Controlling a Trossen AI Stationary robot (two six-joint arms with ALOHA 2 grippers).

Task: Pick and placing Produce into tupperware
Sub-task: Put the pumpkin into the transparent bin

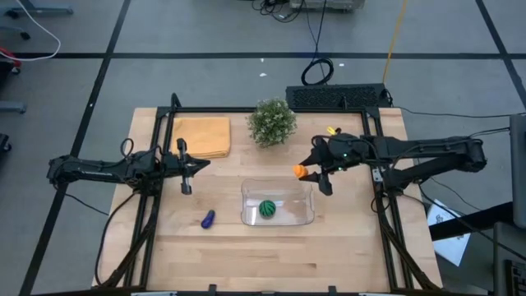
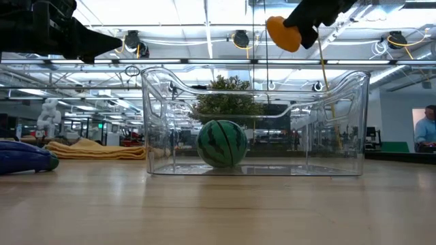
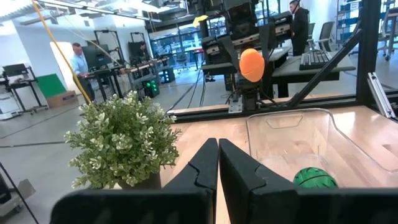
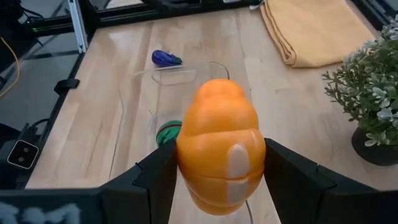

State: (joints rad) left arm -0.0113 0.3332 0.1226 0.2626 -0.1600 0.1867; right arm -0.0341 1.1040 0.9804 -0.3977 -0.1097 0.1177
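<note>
Produce is split three ways: the green striped ball (image 1: 267, 209) sits inside the clear tupperware (image 1: 251, 219) mid-bench, the orange piece (image 1: 300, 171) is up in the air, and the purple piece (image 1: 208, 218) lies on the bench (image 1: 345, 255) just outside the tupperware on the left arm's side. Right gripper (image 1: 306, 170) is pinching the orange piece between its fingers; the right wrist view shows it clamped from both sides. It hangs near the tupperware's far corner on the right arm's side, above rim level in the low view, not yet clearly over the opening.

Left gripper (image 1: 186, 174) waits well apart over the bench near the yellow cloth (image 1: 201, 136), fingers pressed together with nothing in them. Potted plant (image 1: 272, 122) stands behind the tupperware, clear of the path.

Step in hand looks like carrying the orange piece to the drop. Roughly one of three placed. Next move calls for shifting the right gripper inward until the piece is over the open tupperware, lowering a bit, then spreading the fingers. Purple piece would come after.
</note>
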